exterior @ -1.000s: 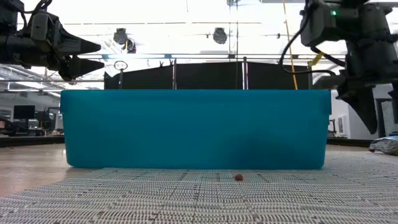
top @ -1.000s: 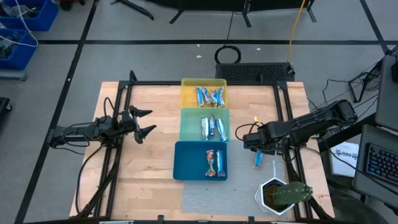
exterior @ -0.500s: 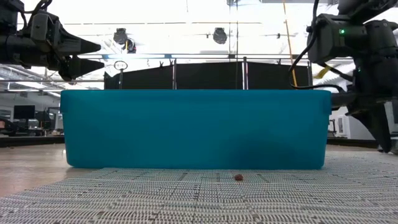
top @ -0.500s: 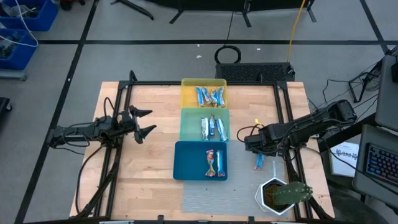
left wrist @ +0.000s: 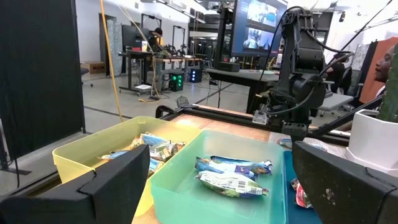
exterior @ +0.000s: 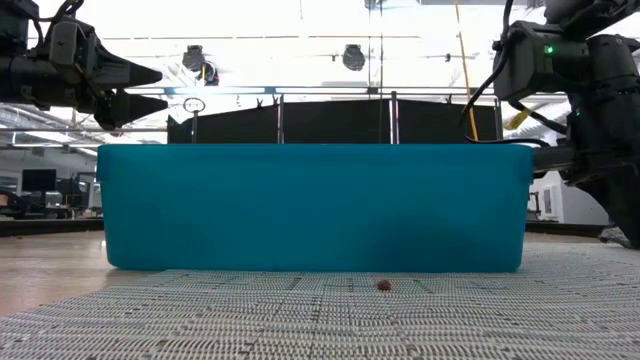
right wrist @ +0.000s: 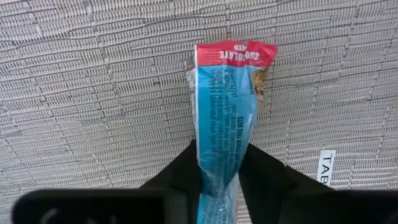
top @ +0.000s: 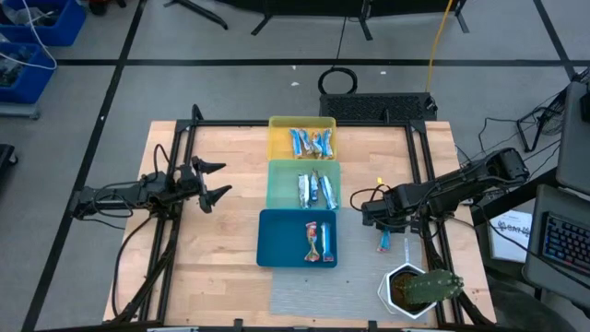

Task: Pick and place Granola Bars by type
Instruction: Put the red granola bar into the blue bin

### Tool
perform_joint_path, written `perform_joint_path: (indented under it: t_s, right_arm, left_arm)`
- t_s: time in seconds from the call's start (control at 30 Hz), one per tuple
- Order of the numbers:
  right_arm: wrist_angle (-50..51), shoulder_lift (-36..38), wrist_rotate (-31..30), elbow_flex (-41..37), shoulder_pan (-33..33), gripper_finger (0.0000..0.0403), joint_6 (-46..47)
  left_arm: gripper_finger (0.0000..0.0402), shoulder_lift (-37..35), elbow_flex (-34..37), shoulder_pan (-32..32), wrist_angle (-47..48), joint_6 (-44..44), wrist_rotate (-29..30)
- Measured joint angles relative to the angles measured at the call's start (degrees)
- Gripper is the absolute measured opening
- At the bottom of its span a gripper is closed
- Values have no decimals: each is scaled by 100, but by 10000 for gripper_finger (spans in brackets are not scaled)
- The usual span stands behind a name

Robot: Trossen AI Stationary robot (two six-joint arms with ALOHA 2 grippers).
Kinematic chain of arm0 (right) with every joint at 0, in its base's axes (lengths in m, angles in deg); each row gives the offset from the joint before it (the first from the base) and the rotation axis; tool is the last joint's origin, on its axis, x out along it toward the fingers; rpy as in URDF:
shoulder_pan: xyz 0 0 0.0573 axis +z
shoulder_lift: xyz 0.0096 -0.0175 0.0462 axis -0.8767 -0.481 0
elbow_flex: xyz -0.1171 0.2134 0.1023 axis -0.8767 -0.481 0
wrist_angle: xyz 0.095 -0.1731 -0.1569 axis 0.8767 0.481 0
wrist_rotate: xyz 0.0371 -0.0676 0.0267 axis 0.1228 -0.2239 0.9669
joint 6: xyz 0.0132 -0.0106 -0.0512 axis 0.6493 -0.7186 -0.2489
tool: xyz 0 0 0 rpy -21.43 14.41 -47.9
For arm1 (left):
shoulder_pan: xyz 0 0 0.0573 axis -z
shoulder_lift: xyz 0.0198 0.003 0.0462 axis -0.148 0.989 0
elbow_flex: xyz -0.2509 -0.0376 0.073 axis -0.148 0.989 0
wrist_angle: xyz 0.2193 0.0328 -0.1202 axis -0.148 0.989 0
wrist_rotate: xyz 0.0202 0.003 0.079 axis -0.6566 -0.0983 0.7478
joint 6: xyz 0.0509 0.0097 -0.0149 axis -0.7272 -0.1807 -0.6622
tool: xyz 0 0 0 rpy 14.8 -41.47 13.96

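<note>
1. My right gripper [right wrist: 219, 177] is down on the grey mat [right wrist: 93, 93], its two dark fingers [right wrist: 264, 177] pressed against either side of a granola bar with a blue wrapper and a red end [right wrist: 225, 118]; the bar lies flat on the mat and the fingers are narrowed onto its lower half.
2. From above, that gripper [top: 383, 238] sits at the table's right side, right of the blue tray [top: 277, 242], with the bar [top: 383, 240] under it.
3. A thin white label lies on the mat just beside it, toward the white pot with a plant [top: 412, 288].
4. The blue tray holds two bars [top: 318, 240], one with red on the wrapper.
5. Beyond it, the green tray [left wrist: 186, 180] holds several silver-and-blue bars [left wrist: 233, 175].
6. Farthest, the yellow tray [left wrist: 81, 154] holds more blue bars [left wrist: 155, 146].
7. My left gripper [top: 214, 182] waits above the bare wooden table [top: 230, 277] on the left, well apart from the trays, fingers spread wide and holding nothing.
</note>
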Motion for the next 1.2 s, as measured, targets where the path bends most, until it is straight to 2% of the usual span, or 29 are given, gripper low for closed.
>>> perform_joint_path:
  t_s: [0.2, 0.37, 0.87, 1.2]
  right_arm:
    - [-52, 0, -32, 0, 0, 43, -196]
    - [-105, 0, -168, 0, 4, 19, -374]
    - [-156, -4, -412, 141, 2, 7, -768]
    - [1268, -4, -474, 1167, -12, 5, -1054]
  left_arm:
    - [392, 0, -1, -1, 2, 0, 0]
    - [392, 0, 0, 0, 1, 0, 0]
    - [392, 0, -1, -1, 1, 0, 0]
    - [392, 0, -2, -1, 1, 0, 0]
